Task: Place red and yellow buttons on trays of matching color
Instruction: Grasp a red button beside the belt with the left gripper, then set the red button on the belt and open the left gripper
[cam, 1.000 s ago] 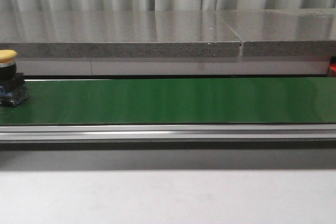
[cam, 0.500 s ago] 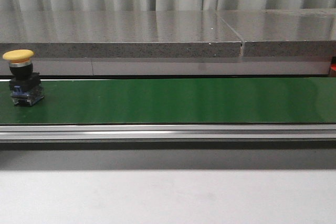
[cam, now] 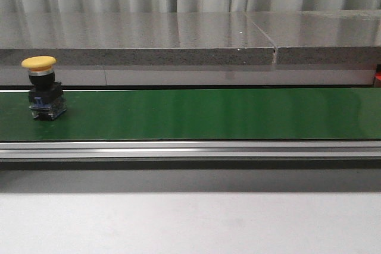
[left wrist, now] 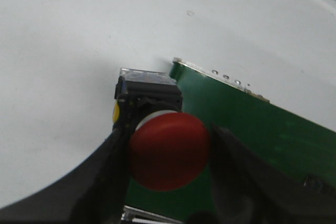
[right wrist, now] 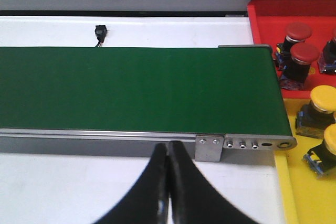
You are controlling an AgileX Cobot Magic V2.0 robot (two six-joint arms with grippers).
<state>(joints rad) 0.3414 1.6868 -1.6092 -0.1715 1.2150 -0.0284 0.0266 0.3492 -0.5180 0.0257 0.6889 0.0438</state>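
A: Belt status?
B: Yellow button has advanced from the left end, toward the closed, empty right gripper. Left gripper clamps red button.

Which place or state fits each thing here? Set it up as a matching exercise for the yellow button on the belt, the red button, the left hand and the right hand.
Things:
1. yellow button
2. red button
3. right hand
4. red tray

Places or states:
A. shut on nothing, near the belt's front edge
B. holds three red buttons, beside the belt's end
C. upright on the belt, towards its left end
D. gripped in the left hand

Pairs: 1-C, 2-D, 3-A, 4-B
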